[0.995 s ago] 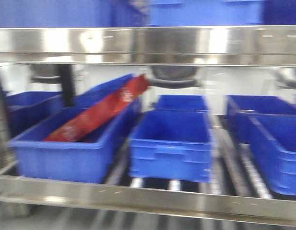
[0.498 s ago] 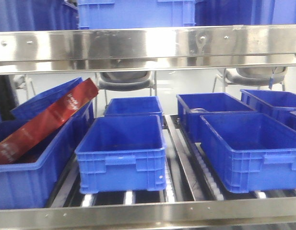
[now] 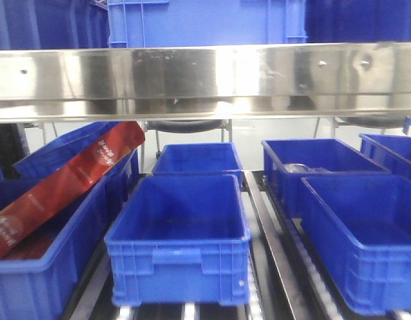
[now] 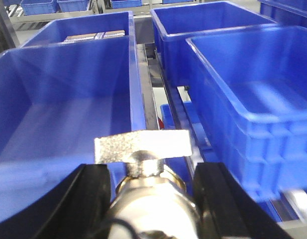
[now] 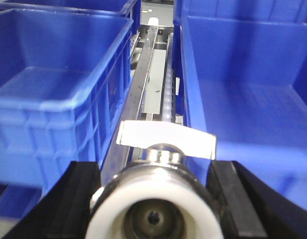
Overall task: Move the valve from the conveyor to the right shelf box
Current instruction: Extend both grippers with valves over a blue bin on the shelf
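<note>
Shelving fills the front view: a steel shelf rail [image 3: 205, 73] runs across the top, and under it blue boxes [image 3: 192, 157] sit in rows on rollers. The left box [image 3: 38, 280] holds a tilted red packet [image 3: 65, 183]. The middle box [image 3: 178, 267] and the right box [image 3: 372, 280] look empty. A rear box [image 3: 325, 155] holds something pale that I cannot identify. The roller conveyor is in view.

Left wrist view: the left fingers [image 4: 88, 199] are closed on a valve [image 4: 148, 184], flat handle up, facing the gap between two blue boxes whose visible floors are bare.

Right wrist view: the right fingers [image 5: 78, 199] grip a second valve [image 5: 158, 209], lined up with the roller track [image 5: 158, 74] and just beside the right box's near wall. Released here, I judge it would drop onto the track rather than into the box. Its handle could also catch the rim on the way across
</note>
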Available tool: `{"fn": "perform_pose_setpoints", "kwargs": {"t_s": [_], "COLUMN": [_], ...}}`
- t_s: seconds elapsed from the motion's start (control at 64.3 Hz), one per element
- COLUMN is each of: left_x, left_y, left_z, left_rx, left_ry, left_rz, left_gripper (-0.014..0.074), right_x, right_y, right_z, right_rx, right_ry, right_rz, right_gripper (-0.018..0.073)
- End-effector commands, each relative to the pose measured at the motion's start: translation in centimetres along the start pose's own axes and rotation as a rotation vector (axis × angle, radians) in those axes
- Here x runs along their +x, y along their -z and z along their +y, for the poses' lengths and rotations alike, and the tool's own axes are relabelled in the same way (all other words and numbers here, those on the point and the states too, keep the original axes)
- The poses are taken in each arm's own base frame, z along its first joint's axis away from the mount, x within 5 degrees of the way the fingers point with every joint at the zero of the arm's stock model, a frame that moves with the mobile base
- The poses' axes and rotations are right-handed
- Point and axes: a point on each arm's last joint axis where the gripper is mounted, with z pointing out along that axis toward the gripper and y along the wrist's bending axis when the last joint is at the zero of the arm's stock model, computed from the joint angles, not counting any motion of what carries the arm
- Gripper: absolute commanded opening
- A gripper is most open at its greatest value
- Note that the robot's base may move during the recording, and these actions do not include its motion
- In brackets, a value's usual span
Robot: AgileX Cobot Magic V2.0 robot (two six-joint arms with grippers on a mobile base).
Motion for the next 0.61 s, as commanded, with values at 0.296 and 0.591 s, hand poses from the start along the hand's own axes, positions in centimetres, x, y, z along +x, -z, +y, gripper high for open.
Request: {"fn": "perform_pose_setpoints", "kwargs": {"t_s": [0.296, 0.591], "left_x": [-1.0, -1.0], "left_y": [0.68, 0.68], "left_z": [-0.08, -0.08], "left_rx": [-0.002, -0.002], "left_ry": [0.01, 0.01], "left_rz": [-0.081, -0.081], "left_gripper": [-0.0111, -0.0111], "right_x": [-1.39, -1.39], "right_y": [0.94, 0.94], "right_z": [-0.11, -0.11], "right_rx": [0.018, 0.018], "right_ry": [0.008, 0.008], "right_rz": [-0.112, -0.112], "right_gripper": [-0.0154, -0.0154]}}
